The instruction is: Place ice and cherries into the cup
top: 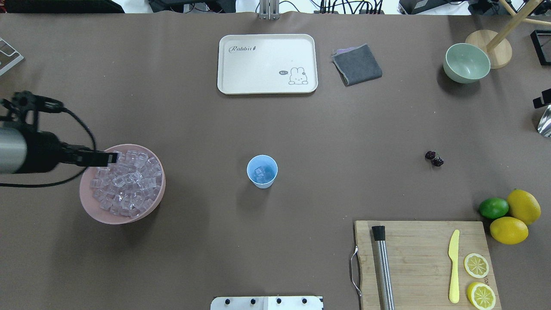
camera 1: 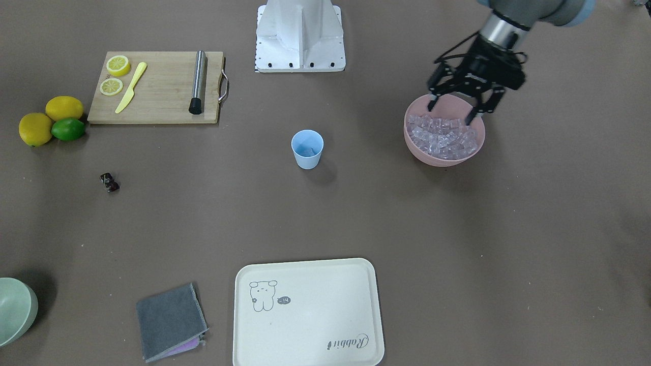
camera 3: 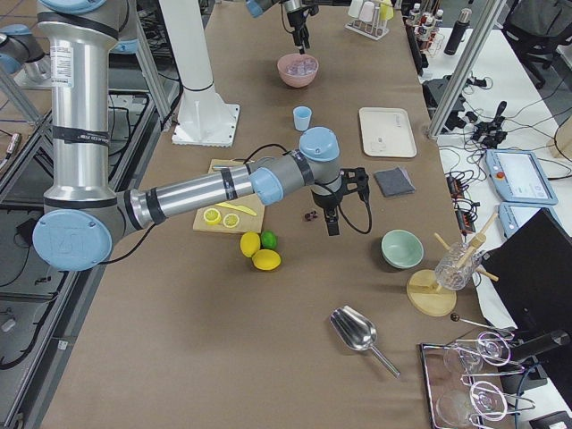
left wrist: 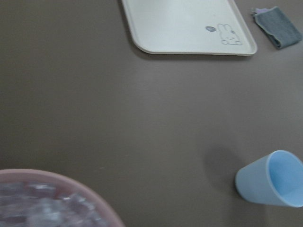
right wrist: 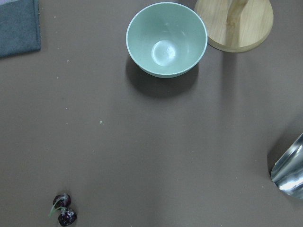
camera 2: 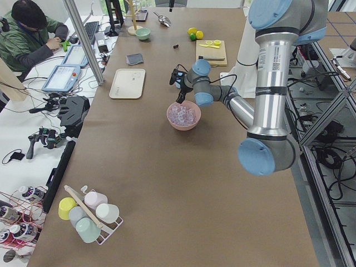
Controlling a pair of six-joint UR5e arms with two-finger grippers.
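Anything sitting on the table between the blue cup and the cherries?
Nothing. In the overhead view the stretch from the cup to the cherries is bare brown table; the front-facing view agrees.

Your robot's arms [camera 2: 271,72] are silver tubes with pale blue joint caps [camera 2: 266,156]; black cables [top: 85,125] loop around the black left gripper [camera 1: 451,114].

The left arm is reaching out well above the table [camera 1: 457,229] near its left end. Its wrist is bending down, so the left gripper [camera 1: 451,113] is pointing downward, and its two fingers [camera 1: 434,100] are standing wide apart. The right arm is stretching toward the table's right end. The right gripper [camera 3: 332,225] is hanging there, pointing down, well above the surface; how its jaws stand is not showing clearly.
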